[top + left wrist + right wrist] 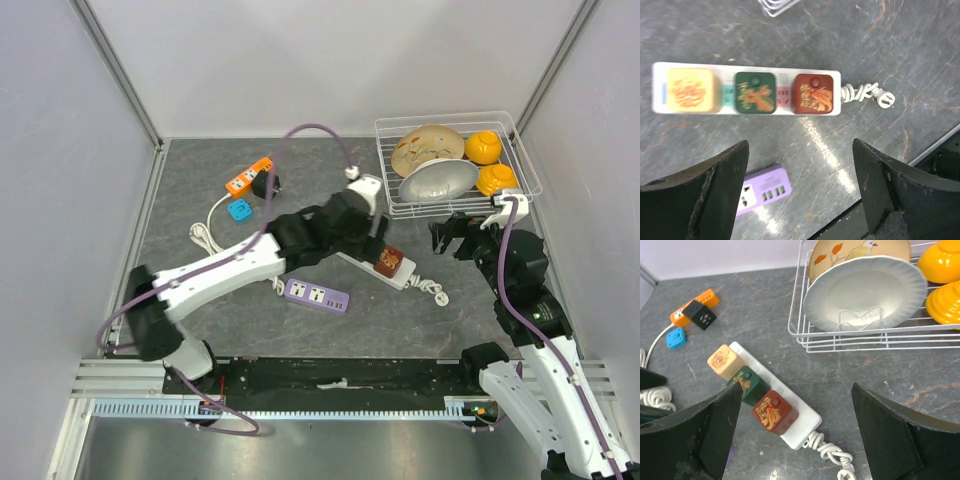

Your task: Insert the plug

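1. Bright, even light is coming from overhead, leaving only soft shadows.
2. Glare is streaking the grey tabletop [826, 150] in the left wrist view.
3. The white power strip [728, 95] is blurring toward its left end there.

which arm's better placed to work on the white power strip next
Left. The left end effector hangs open right over the power strip, the cube plugs just ahead of it. The right end effector sits off to the side, by the dish rack.
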Controlling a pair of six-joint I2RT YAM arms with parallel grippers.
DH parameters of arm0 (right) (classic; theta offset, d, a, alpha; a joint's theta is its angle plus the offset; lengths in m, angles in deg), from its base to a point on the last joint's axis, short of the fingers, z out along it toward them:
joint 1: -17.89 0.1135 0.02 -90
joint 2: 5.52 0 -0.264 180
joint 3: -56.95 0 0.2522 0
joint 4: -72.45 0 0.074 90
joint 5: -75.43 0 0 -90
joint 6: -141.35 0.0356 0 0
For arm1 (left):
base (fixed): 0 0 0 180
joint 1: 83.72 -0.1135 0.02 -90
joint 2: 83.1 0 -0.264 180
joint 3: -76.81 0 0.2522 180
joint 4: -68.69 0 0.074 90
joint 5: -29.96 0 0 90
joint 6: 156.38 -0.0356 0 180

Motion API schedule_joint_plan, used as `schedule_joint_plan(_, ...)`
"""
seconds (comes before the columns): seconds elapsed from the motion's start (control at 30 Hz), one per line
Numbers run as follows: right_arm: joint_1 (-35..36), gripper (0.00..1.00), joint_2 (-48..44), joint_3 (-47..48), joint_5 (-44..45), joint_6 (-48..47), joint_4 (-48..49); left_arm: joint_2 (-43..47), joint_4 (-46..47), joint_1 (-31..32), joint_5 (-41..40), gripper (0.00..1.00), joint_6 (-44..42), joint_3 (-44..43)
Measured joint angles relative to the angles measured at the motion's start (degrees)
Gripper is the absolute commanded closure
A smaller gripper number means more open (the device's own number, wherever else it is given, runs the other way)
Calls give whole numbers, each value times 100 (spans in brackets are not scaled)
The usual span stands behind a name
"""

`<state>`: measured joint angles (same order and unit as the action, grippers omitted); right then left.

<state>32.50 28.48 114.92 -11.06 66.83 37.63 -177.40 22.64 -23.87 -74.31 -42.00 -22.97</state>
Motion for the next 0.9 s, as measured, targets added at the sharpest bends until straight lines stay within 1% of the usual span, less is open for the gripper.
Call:
schedule_joint_plan(0.13,0,2,114,17,-435,-44,-149,1300,105,-365,-81,11,2,876)
schedule_joint_plan(0.2,0,2,229,17,-603,-57,-223,1893,155,-748,-85,11,2,1517)
schedule_joint_plan(0.27,0,2,380,17,-776,-55,-289,2420,116,-1300,-48,11,2,2203)
schedule_joint_plan(0.33,0,2,533,17,-907,-52,-308,2736,74,-1858,7,11,-2,2693)
schedule_joint_plan(0.43,0,2,750,-15,-1021,-37,-284,3014,-26,-2739,105,11,-79,3217)
schedule_joint_plan(0.47,0,2,815,-57,-1060,-28,-249,3025,-61,-3027,146,11,-136,3309)
schedule_joint_plan(0.53,0,2,909,-146,-1143,-9,-188,2986,-70,-3379,289,11,-229,3375)
schedule_joint_plan(0.67,0,2,1064,-275,-1272,-7,-101,2691,-37,-3893,595,11,-437,3296)
schedule_joint_plan(0.9,0,2,1204,-487,-1419,-28,175,1222,271,-4741,907,13,-581,2503)
